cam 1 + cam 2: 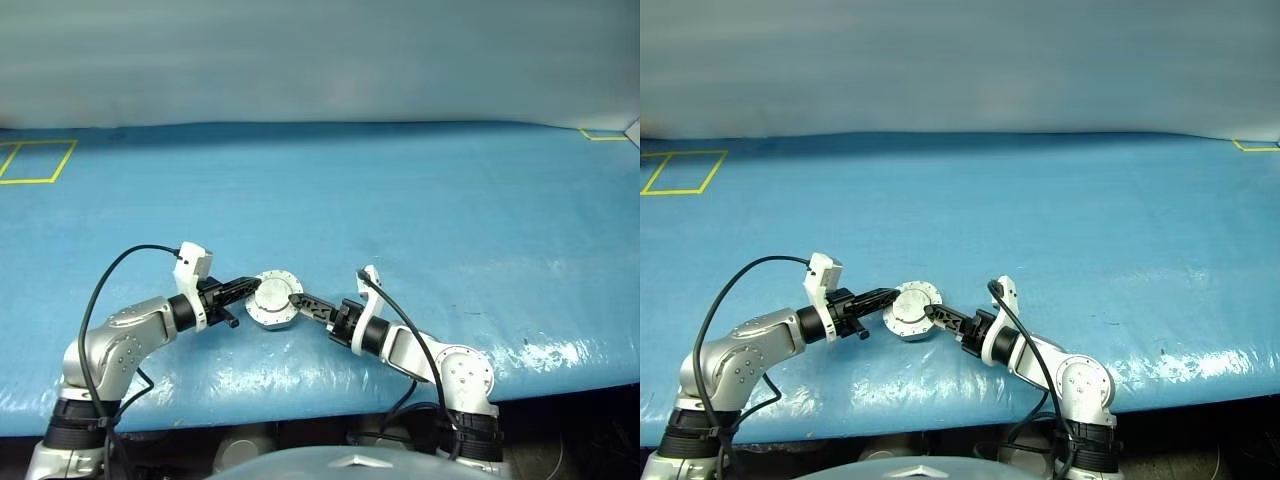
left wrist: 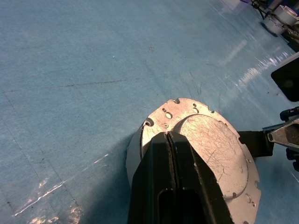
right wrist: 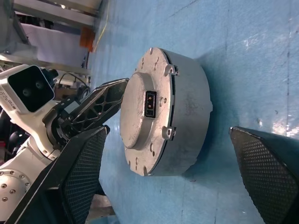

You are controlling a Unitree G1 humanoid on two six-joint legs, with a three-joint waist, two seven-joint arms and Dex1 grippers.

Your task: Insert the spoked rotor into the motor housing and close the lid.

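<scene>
The round grey metal motor housing [image 1: 272, 301] sits on the blue-covered table [image 1: 400, 200], near its front edge, between the two arms. Its light-grey disc lid [image 3: 142, 109] lies shut on top, with a small dark rectangular socket in its raised centre. The spoked rotor cannot be seen; whether it is seated inside the closed housing cannot be told.

The left gripper [image 1: 250, 286] has its jaws pressed together, and their tips rest on the lid's top face near the rim. The right gripper [image 1: 300, 298] reaches in from the other side with its jaws spread wide, one mesh-faced finger [image 3: 81, 172] on each side of the housing and neither touching it.

The lid looks closed, so the task seems near its end. Risks from here:
- If the right jaws close off-centre, they could shove the puck-like housing sideways along the slick table cover.
- If the left tips slide off the rim as they lift, they might catch the lid's edge and flip it open again.
- A push towards the near table edge could drop the housing.
</scene>
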